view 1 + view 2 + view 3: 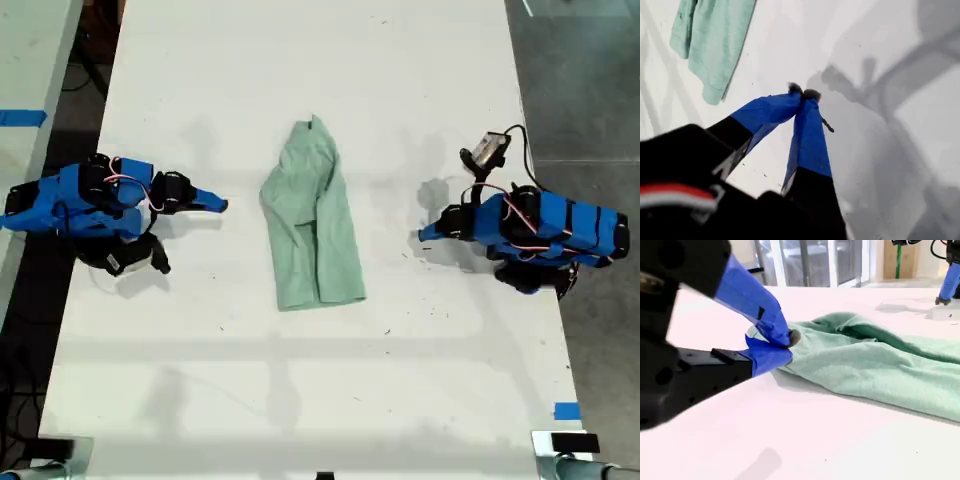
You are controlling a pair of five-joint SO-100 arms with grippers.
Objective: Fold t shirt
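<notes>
The t shirt point(315, 225) is being shown lying flat and wrinkled near the middle of the white table point(300, 400) in the exterior view. Its narrow end is being pointed toward the top of that frame and its wider end toward the bottom.

My first gripper point(425, 236) is being held low over the table at the exterior view's right, with bare table between it and the cloth. In the first wrist view its point(802, 92) jaws are being pressed together tip to tip with nothing between them, and only one end of the garment point(715, 40) is being shown, well apart from the tips.

My second gripper point(220, 205) is being held at the exterior view's left, aimed toward the cloth, with a strip of bare table being left between them. In the second wrist view its point(785, 342) jaws are being kept clenched on nothing, just in front of the edge of the cloth point(880, 360). My first gripper point(942, 300) is being glimpsed far beyond the garment.
</notes>
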